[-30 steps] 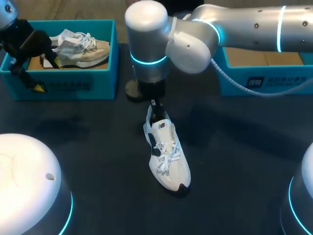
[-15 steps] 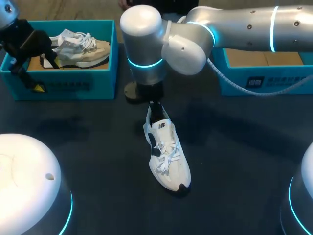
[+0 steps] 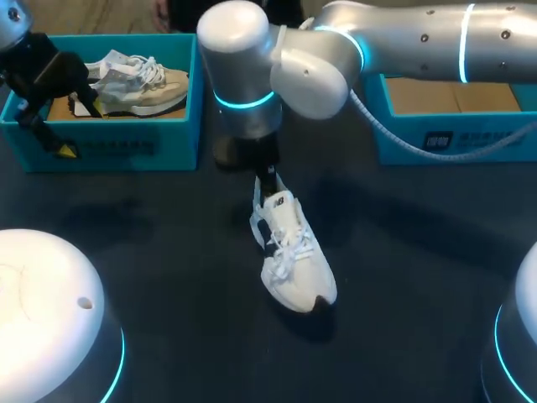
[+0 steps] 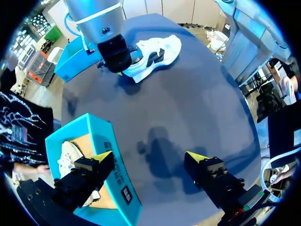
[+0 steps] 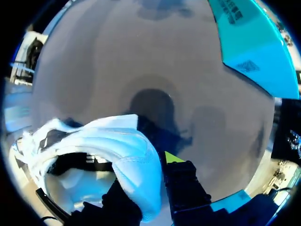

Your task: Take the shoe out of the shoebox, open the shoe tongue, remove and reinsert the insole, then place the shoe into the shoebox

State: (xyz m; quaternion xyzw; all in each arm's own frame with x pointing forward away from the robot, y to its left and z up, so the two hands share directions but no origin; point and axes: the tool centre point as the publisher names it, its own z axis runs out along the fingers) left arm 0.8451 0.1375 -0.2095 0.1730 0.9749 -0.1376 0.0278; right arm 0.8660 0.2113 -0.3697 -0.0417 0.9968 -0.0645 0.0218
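Observation:
A white shoe (image 3: 295, 262) with loose laces lies in the middle of the dark table, its toe pointing toward the front. My right gripper (image 3: 267, 180) comes straight down onto its heel. In the right wrist view the right gripper (image 5: 153, 182) is shut on the heel collar of the white shoe (image 5: 134, 150), one finger inside and one outside. My left gripper (image 3: 80, 128) hangs open over the front wall of the left teal shoebox (image 3: 126, 156). In the left wrist view the left gripper (image 4: 148, 158) holds nothing, with the white shoe (image 4: 157, 52) far ahead of it.
A beige shoe (image 3: 143, 84) lies inside the left shoebox. A second teal shoebox (image 3: 453, 141) stands at the back right, behind my right arm. The two arm bases fill the front corners.
My right gripper has shut on the shoe's heel. The shoe has shifted, its toe swinging a little right. The left arm has not moved.

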